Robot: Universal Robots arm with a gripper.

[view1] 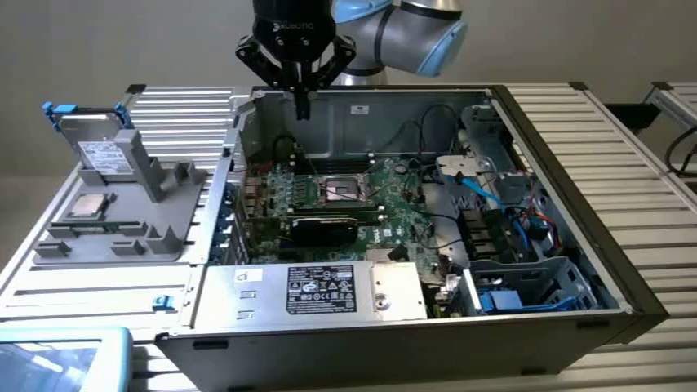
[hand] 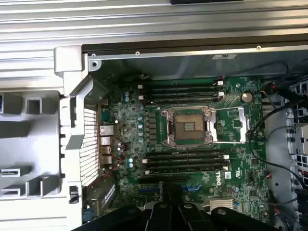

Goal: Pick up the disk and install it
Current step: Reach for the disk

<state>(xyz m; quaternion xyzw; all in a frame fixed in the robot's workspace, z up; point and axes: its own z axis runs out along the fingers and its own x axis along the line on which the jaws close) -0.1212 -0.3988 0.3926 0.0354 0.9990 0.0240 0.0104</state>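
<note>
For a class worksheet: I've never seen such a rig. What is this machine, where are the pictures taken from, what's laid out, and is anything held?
A robot arm ends in a gripper, a claw, hanging shut and empty over an open computer case. One camera watches from outside; the other rides on the wrist, looking down at the motherboard. At the exterior view's left, a grey holder carries the disk, standing on edge, and a CPU chip.

The disk point(view1: 104, 135) is showing dull silver-grey metal under a white paper-like label point(view1: 104, 157), its blue bracket point(view1: 57, 110) looking like smooth plastic, while the matt grey plastic holder point(view1: 163, 220) at nine o'clock of the case point(view1: 370, 131) is sitting on a ribbed metal surface point(view1: 621, 180).
</note>
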